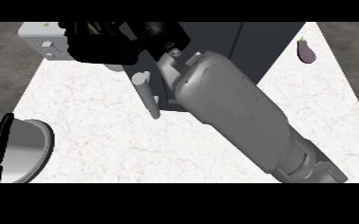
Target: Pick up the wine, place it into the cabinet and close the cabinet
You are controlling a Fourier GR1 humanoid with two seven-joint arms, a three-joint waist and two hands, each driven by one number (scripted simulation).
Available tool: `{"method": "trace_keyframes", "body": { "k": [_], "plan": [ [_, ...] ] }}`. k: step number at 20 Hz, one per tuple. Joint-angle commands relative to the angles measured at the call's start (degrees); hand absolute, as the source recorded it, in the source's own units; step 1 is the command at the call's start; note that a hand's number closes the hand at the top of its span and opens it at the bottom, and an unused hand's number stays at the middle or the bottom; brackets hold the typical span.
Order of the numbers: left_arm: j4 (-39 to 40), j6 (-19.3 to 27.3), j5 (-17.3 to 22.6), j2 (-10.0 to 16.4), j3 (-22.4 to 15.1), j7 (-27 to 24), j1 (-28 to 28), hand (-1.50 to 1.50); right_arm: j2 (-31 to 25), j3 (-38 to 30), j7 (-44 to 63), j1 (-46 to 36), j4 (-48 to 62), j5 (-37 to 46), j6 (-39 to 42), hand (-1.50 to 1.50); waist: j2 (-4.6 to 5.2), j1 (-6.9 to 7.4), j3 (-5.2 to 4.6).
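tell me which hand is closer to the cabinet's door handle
Right. The right hand is just above and left of the handle, up against the cabinet; the left hand only just shows at the left edge of this view.

Kitchen scene: a white marble counter (105, 123), dark cabinet (270, 47) at 12 o'clock, eggplant (306, 51) at 1 o'clock, metal pan (32, 147) at 8 o'clock.

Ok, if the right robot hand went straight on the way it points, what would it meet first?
Probably the pale grey box at the counter's far left corner: the right robot hand points toward it and overlaps its edge in this view. Depth is unclear, so it could pass above.
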Motion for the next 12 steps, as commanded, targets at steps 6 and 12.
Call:
{"method": "trace_keyframes", "body": {
  "k": [6,12],
  "plan": [
    [-0.9,-0.7,0.0,-0.6,0.0,2.1,-1.6,-1.5,-4.2,-4.8,-7.1,-2.6,13.7,3.4,2.7,1.5,1.67,0.26,0.15],
    [-1.4,1.4,-1.3,-1.8,-0.6,2.7,-2.9,-1.5,-5.4,-4.0,-10.1,0.8,13.5,5.1,3.6,1.5,1.49,-0.23,0.22]
  ]
}}
